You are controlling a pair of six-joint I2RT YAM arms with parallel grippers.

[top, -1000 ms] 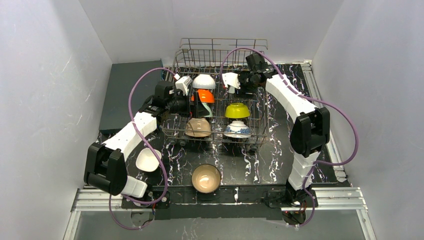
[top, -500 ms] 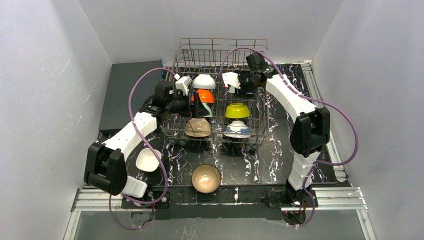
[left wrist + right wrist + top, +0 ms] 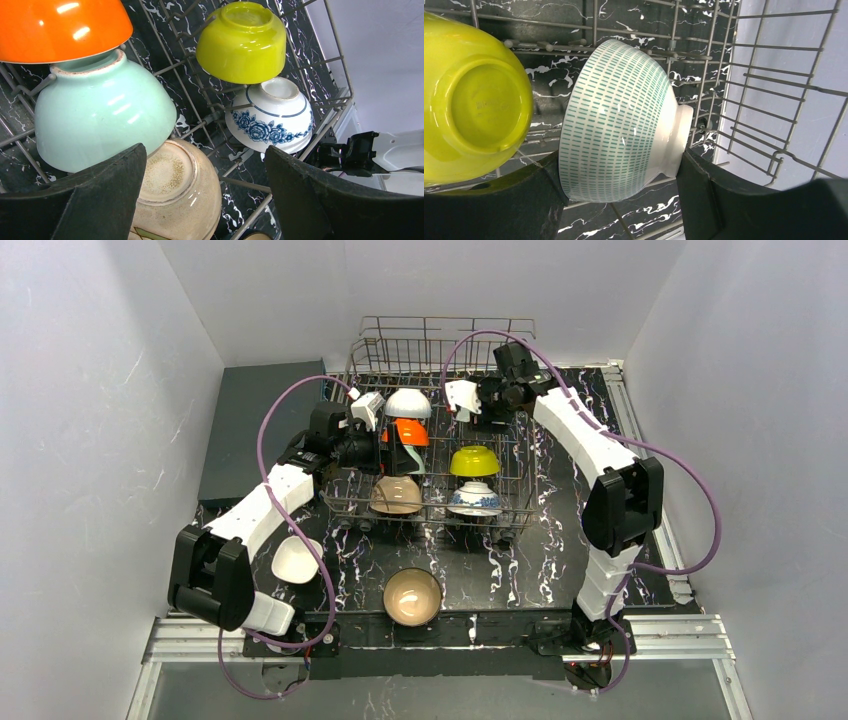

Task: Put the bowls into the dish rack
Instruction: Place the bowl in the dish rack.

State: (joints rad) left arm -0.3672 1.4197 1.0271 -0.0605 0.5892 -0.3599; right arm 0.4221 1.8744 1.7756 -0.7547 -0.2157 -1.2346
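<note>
The dish rack (image 3: pixel 515 475) stands at the table's middle back. In it, turned over, sit a white bowl (image 3: pixel 408 403), an orange bowl (image 3: pixel 60 27), a mint bowl (image 3: pixel 102 107), a lime-yellow bowl (image 3: pixel 242 42), a blue-and-white bowl (image 3: pixel 270 117) and a tan bowl (image 3: pixel 175 192). My left gripper (image 3: pixel 205 150) hangs open just above the tan bowl, holding nothing. My right gripper (image 3: pixel 619 165) is shut on a white bowl with green dashes (image 3: pixel 616 125), gripped rim to foot on its side, over the rack's back right beside the lime-yellow bowl (image 3: pixel 471 100).
On the table in front of the rack lie a white bowl (image 3: pixel 296 559) by the left arm and an upright tan bowl (image 3: pixel 412 597) at the near middle. A flat dark grey slab (image 3: pixel 255 430) lies left of the rack. The rack's raised wire wall (image 3: pixel 774 65) is close to the right gripper.
My right arm has shifted slightly with the dashed bowl. The left arm has not moved.
</note>
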